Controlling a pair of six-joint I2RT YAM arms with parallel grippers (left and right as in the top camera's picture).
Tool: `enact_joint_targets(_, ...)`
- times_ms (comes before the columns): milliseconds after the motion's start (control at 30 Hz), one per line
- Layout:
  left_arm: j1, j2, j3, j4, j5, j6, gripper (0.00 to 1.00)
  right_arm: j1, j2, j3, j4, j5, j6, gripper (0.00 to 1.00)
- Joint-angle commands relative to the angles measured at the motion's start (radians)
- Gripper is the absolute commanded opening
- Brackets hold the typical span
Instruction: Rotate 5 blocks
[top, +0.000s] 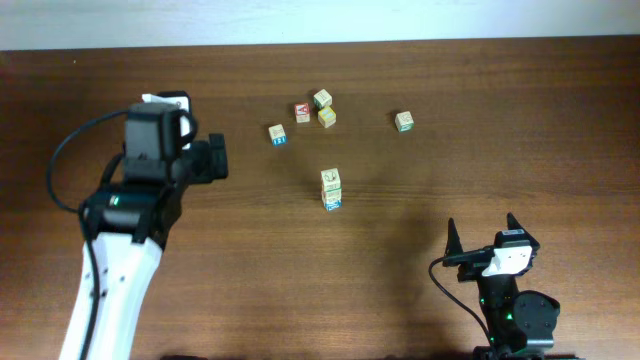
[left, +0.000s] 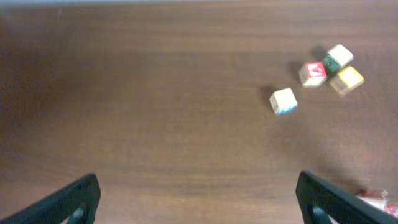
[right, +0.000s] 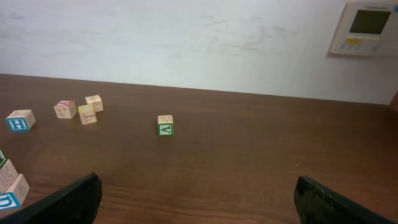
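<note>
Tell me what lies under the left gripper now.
Only bare table shows between the fingers of the open left gripper; a blue-sided block lies farther ahead. From overhead, the arm itself covers that spot.

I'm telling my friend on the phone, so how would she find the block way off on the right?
Start at the dark wooden table, then find the alphabet blocks scattered across its middle. The farthest-right block sits alone, its near side green with a white V.

Dark brown wood-grain table (top: 520, 190), plain white wall (right: 186, 43) behind, pale control panel (right: 369, 28) mounted on it
</note>
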Motion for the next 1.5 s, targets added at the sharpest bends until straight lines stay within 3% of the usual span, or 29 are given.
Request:
enact_joint_targets(0, 0.061, -0.182, -0.196, 0.130, 0.195, 0.285, 0.99, 0.006, -0.011, -0.009, -0.001, -0.002, -0.003, 0.98)
enact_joint_targets(300, 0.139, -0.726, -0.792, 0.494, 0.210, 0.322, 0.99, 0.006, -0.010, -0.009, -0.001, -0.002, -0.003, 0.98)
enact_joint_targets(400, 0.147, -0.867, -0.924, 0.566, 0.209, 0.330, 0.99, 0.006, -0.010, -0.009, -0.001, -0.002, -0.004, 0.99)
enact_joint_targets(600, 0.148, -1.117, -1.135, 0.663, 0.209, 0.469, 0.99, 0.006, -0.011, -0.009, -0.001, -0.002, -0.003, 0.98)
enact_joint_targets(800, 0.148, -1.247, -1.189, 0.616, 0.177, 0.486, 0.99, 0.006, -0.011, -0.009, 0.000, -0.002, -0.003, 0.98)
enact_joint_targets(1467, 0.147, -1.243, -1.189, 0.618, 0.176, 0.486, 0.99, 0.006, -0.011, -0.009, -0.001, -0.002, -0.004, 0.98)
